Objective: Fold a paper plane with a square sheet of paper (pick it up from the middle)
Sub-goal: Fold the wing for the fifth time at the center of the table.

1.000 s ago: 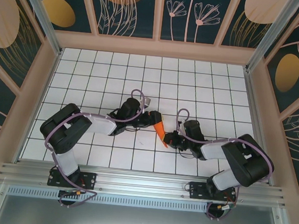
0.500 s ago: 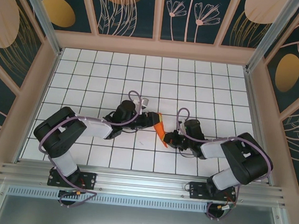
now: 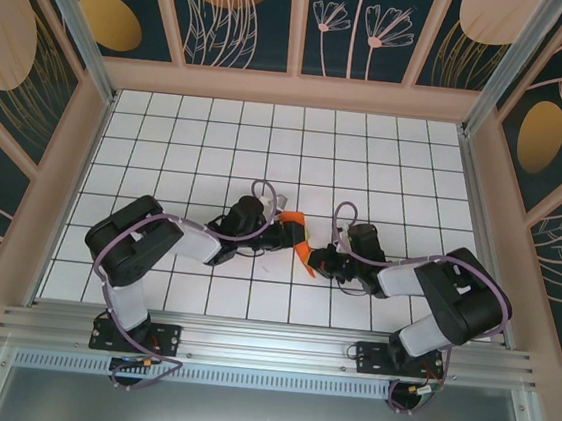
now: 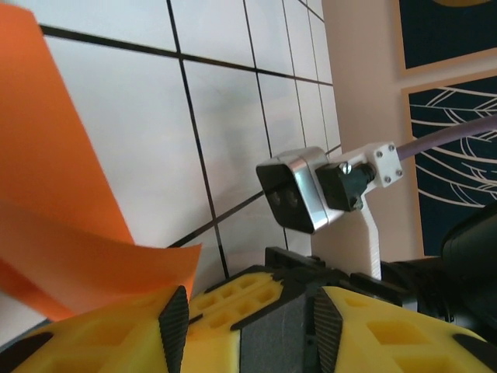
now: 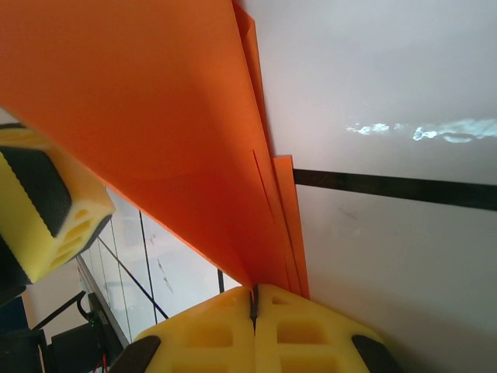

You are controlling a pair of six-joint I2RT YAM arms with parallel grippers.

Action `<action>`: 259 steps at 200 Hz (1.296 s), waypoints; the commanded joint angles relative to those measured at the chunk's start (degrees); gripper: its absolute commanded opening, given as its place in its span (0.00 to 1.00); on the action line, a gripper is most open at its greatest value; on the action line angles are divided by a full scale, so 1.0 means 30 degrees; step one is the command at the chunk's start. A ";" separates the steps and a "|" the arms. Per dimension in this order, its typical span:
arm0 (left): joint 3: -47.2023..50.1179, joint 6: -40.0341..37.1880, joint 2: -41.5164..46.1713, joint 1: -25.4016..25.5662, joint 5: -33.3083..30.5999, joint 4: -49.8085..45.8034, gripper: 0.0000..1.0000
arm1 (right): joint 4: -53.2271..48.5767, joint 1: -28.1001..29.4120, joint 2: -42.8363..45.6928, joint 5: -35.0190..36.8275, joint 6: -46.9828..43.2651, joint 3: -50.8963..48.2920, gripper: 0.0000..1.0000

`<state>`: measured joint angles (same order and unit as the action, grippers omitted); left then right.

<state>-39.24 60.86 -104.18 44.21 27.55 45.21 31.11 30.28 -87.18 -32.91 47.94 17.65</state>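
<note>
The orange paper (image 3: 301, 241) is folded into a narrow, layered strip and held off the table mid-workspace. My right gripper (image 3: 315, 265) is shut on its lower end; in the right wrist view the fingers (image 5: 254, 299) pinch the layered edges of the paper (image 5: 155, 116), which fans upward. My left gripper (image 3: 285, 233) is at the strip's upper end. In the left wrist view its jaws (image 4: 250, 322) stand open. The paper (image 4: 54, 202) curls over the outside of the left finger, not between the pads. Both left fingers show.
White grid-tiled table (image 3: 267, 149) lies inside wooden walls (image 3: 294, 89). The right wrist's camera housing (image 4: 299, 190) sits close in front of the left jaws. Both arms crowd the near middle tiles.
My left gripper has slid slightly toward the near side at the strip's upper end and its jaws have narrowed a little. The paper's top now bends over. The right gripper has stayed put.
</note>
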 commanded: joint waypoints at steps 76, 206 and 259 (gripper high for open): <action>-0.1553 -0.1218 -0.1885 -0.0003 -0.1302 0.0366 0.50 | -0.0266 -0.0309 -0.0697 -0.0047 -0.0381 0.0171 0.00; -0.2358 -0.2006 -0.3701 -0.0014 -0.1889 -0.0561 0.50 | -0.1201 -0.0338 -0.0127 0.0148 -0.0105 0.0488 0.06; -0.2358 -0.1885 -0.4616 0.0001 -0.1831 -0.1251 0.49 | -0.4912 -0.0323 0.2513 0.1412 -0.0886 0.1420 0.20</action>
<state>-46.54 56.95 -114.54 44.27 23.53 45.43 24.53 29.65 -83.88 -32.16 47.22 19.81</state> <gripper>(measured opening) 0.491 0.176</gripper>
